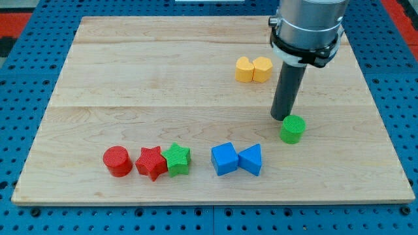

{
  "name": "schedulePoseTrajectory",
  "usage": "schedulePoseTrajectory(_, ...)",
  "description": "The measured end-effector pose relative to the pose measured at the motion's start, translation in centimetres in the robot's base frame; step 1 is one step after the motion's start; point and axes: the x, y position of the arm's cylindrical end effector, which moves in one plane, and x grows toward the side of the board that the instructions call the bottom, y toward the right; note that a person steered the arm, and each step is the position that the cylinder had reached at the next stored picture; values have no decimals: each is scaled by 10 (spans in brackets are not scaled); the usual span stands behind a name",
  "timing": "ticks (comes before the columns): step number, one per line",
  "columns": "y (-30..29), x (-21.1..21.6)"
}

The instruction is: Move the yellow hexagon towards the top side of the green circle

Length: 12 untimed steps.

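Note:
The yellow hexagon (244, 69) lies at the upper middle of the wooden board, touching a yellow heart-like block (262, 68) on its left. The green circle (292, 128) stands lower and to the right. My tip (282, 117) rests on the board just above and left of the green circle, close to it or touching. The tip is below and right of the yellow pair, well apart from them.
Along the bottom of the board (130, 78) sit a red circle (117, 161), a red star (151, 162) touching a green star (177, 159), then a blue cube (225, 158) touching a blue triangle (251, 160). Blue pegboard surrounds the board.

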Motion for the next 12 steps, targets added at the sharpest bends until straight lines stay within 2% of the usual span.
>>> schedulePoseTrajectory(3,25,52)
schedulePoseTrajectory(4,27,47)
schedulePoseTrajectory(5,45,11)
schedulePoseTrajectory(7,59,-112)
schedulePoseTrajectory(8,20,-145)
schedulePoseTrajectory(9,-48,-131)
schedulePoseTrajectory(10,-59,-116)
schedulePoseTrajectory(12,16,-108)
